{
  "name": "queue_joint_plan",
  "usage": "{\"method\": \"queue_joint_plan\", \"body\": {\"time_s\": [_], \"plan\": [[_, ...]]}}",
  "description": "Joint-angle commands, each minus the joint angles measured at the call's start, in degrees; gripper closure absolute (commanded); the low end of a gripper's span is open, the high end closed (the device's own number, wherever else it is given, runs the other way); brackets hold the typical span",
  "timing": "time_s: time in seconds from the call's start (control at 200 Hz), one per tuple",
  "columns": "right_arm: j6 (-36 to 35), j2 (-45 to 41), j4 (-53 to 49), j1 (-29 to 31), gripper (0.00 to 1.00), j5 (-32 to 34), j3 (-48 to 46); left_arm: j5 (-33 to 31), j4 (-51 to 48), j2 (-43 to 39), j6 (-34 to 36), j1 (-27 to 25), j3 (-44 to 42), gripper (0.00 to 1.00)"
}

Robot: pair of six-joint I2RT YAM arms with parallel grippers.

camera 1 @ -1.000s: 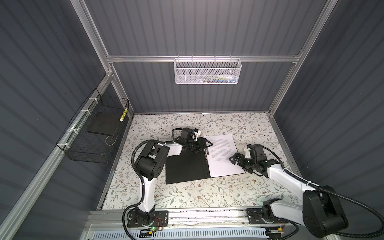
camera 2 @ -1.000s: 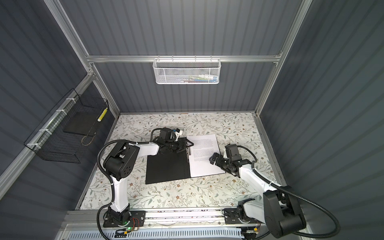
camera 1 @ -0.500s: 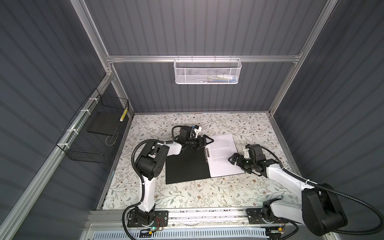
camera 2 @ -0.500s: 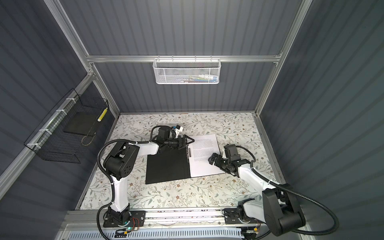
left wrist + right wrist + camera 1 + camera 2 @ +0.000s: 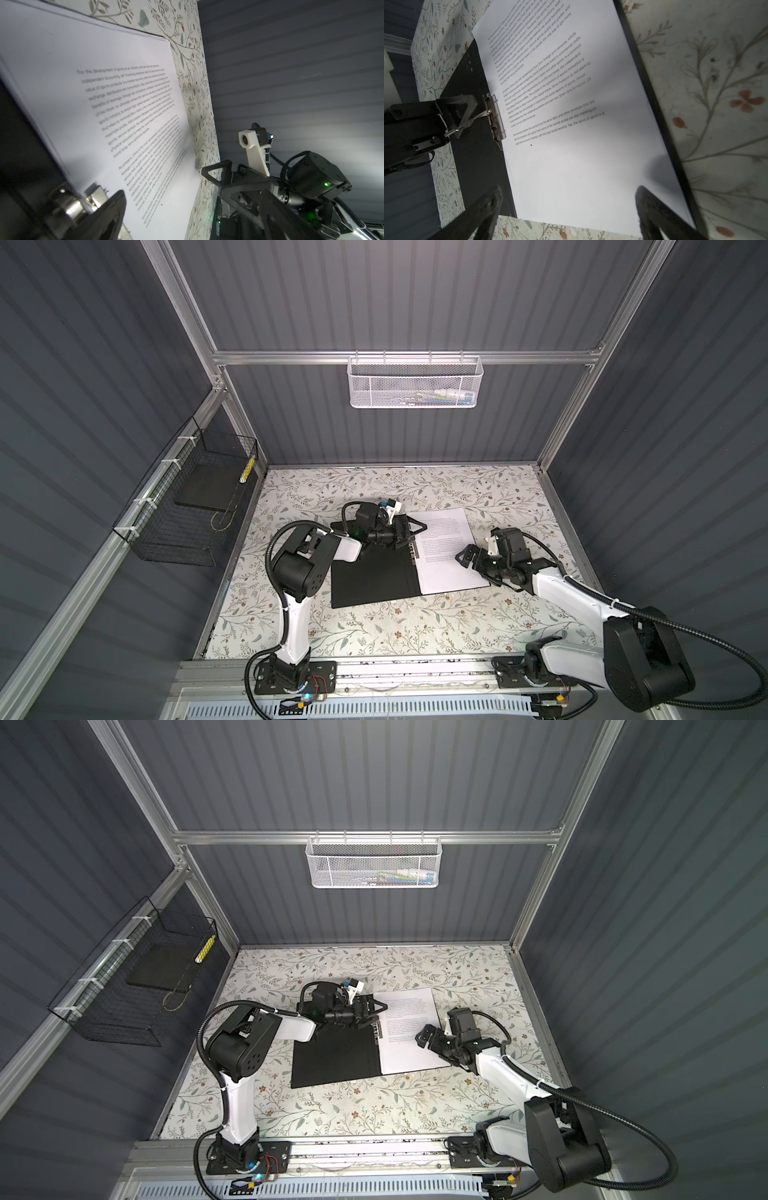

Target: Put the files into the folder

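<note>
The files [image 5: 446, 556] lie in the open folder [image 5: 374, 580] — left gripper [image 5: 415, 531], wide, at the clip [image 5: 494, 118], likely to clamp them; right gripper [image 5: 473, 564] wide, hovering.

Open folder [image 5: 374, 580] flat on the table [image 5: 395, 635], files [image 5: 451, 572] on its right half, clip [image 5: 412, 549] along their left edge.

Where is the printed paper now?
In both top views the paper lies mid-table on the right half of the open black folder, between the left gripper and right gripper.
</note>
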Motion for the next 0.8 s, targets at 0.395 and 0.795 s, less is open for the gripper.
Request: {"method": "queue_joint_plan", "body": {"time_s": [0.395, 0.795], "plan": [[5.6, -1.7, 7.7, -8.3, 0.01, -11.9, -2.6, -0.6, -5.9, -11.3, 5.2, -2.6, 0.3, 0.00], [11.1, -3.3, 7.2, -5.6, 0.13, -11.9, -0.5, -20.1, -35.7, -34.8, 24.1, -2.5, -4.4, 0.00]]}}
